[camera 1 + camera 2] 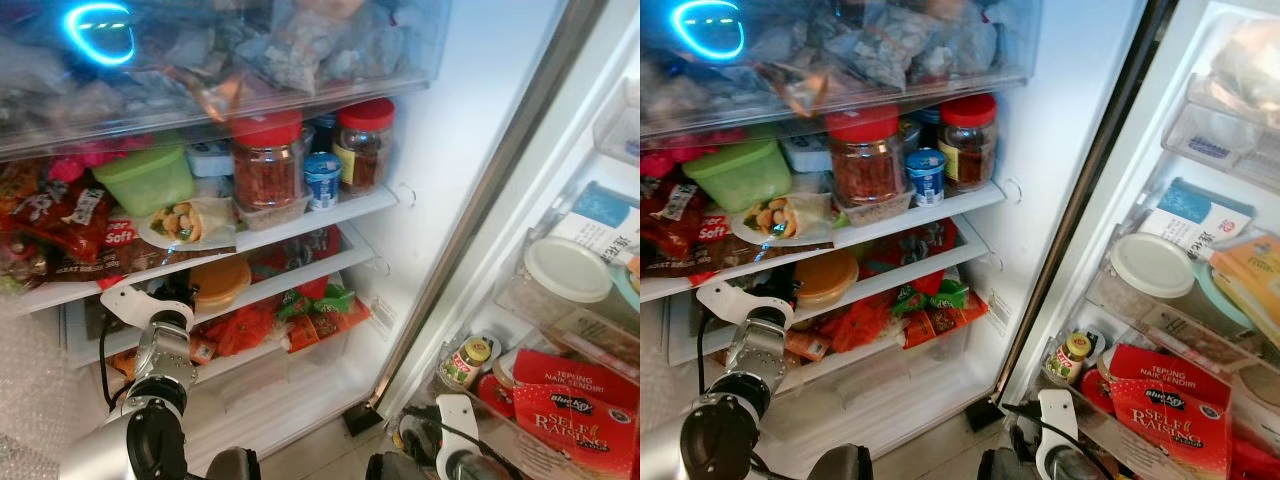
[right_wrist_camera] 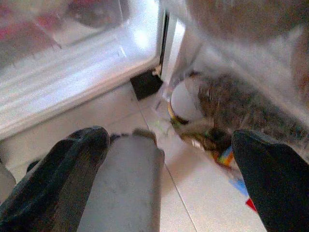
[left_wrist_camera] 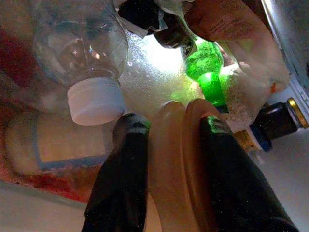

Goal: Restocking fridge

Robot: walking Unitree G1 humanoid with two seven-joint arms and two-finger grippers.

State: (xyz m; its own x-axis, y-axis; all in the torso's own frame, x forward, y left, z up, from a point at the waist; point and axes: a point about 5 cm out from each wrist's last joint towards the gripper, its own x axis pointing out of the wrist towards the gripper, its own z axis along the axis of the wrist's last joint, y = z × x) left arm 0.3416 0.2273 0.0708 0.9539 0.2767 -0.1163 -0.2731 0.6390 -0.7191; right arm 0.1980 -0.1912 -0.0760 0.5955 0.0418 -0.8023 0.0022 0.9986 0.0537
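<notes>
Because the middle shelf at lower left of the head view is already crowded, the left gripper (image 3: 166, 159) reaches deep between items, its fingers clamped on a tan lidded tub (image 3: 179, 159) beside a clear bottle (image 3: 79, 43). The right gripper (image 2: 169, 169), fingers spread and empty, hangs low over the floor tiles (image 2: 203, 193). In the door rack at lower right, a red packet (image 1: 575, 405) reads "Blue Key Self Raising".

red bag (image 1: 575, 415) — "SELF RAISING"
</notes>
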